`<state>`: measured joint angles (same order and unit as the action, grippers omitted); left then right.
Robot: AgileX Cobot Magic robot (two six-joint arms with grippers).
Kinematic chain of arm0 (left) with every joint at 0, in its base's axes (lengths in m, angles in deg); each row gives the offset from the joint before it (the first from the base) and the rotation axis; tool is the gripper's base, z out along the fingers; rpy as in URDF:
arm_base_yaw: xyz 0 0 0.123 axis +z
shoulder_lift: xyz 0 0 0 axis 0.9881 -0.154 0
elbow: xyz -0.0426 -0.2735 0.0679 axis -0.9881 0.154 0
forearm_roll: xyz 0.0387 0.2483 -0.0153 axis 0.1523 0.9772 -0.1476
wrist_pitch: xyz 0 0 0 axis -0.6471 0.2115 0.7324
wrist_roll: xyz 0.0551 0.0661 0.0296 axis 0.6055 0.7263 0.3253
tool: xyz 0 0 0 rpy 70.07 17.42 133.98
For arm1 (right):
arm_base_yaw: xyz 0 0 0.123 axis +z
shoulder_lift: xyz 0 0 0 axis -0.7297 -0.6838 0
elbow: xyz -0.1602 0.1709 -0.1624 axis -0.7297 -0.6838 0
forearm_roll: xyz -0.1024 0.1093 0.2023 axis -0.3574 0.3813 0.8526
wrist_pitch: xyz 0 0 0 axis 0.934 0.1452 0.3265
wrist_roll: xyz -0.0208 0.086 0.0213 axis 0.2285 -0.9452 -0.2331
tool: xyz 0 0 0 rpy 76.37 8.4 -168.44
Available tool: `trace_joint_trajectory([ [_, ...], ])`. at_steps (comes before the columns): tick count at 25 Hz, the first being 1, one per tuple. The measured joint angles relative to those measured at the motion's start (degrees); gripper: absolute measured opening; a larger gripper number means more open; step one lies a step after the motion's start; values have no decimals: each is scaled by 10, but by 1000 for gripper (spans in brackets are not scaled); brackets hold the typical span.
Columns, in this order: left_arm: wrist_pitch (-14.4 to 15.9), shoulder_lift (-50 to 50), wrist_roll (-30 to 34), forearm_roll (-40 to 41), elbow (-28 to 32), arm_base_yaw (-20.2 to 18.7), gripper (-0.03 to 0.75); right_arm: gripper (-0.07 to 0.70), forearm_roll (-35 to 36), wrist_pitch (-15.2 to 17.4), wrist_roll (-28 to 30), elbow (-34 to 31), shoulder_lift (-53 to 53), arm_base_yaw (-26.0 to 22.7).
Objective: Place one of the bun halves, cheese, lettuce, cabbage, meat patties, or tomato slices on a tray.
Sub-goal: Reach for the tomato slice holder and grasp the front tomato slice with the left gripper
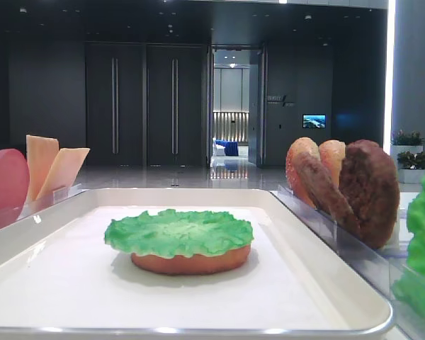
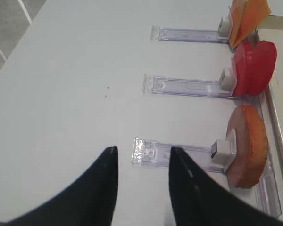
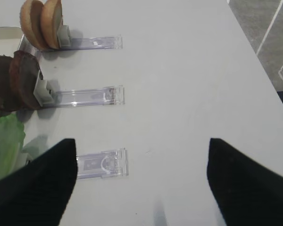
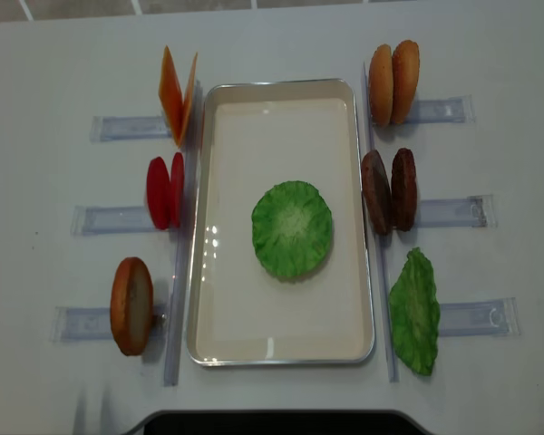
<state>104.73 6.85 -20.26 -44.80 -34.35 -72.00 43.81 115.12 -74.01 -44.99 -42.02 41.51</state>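
Because the ingredients stand on edge in narrow clear holders (image 4: pixel 435 213) flanking the tray (image 4: pixel 281 349), each disc presents a rim that a claw can pinch from the outer side, which seems the reason for the racked layout. Tray sits mid-table (image 4: pixel 281 36), long axis near to far. On it, roughly central, one bun half (image 1: pixel 191 262) lies flat with a lettuce leaf (image 4: pixel 292 228) laid on top, covering it fully from overhead; only the low front view shows the bun's tan edge beneath. Left of tray, far to near: cheese slices (image 4: pixel 177 95) leaning in a V, tomato slices (image 4: pixel 165 192) upright as a pair, a single bun half (image 4: pixel 131 305) upright. Right of tray, far to near: two bun halves (image 4: pixel 393 83), two meat patties (image 4: pixel 389 190), one more lettuce piece (image 4: pixel 414 313) slumped against its holder. No cabbage distinguishable from the lettuce. Left claw (image 2: pixel 142 162) hovers over bare table beside the outer end of the near-left holder, fingers (image 2: pixel 108 169) parted with nothing between, released. Right claw (image 3: pixel 142 155) likewise hangs above the table by the near-right holder's outer end, jaws spread wide, empty. Judgement: stack has its base and first layer; either side could supply the next piece.
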Motion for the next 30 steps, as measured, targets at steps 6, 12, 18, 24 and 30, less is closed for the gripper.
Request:
trace_joint_trajectory([
  [6, 0, 0, 0, 0, 0, 0, 282, 539, 0, 0, 0, 0, 0, 0],
  [12, 0, 0, 0, 0, 0, 0, 282, 539, 0, 0, 0, 0, 0, 0],
  [18, 0, 0, 0, 0, 0, 0, 282, 539, 0, 0, 0, 0, 0, 0],
  [24, 3, -1, 0, -1, -3, 0, 284, 539, 0, 0, 0, 0, 0, 0],
  [30, 27, -117, -10, -6, -19, 0, 422, 539, 0, 0, 0, 0, 0, 0],
])
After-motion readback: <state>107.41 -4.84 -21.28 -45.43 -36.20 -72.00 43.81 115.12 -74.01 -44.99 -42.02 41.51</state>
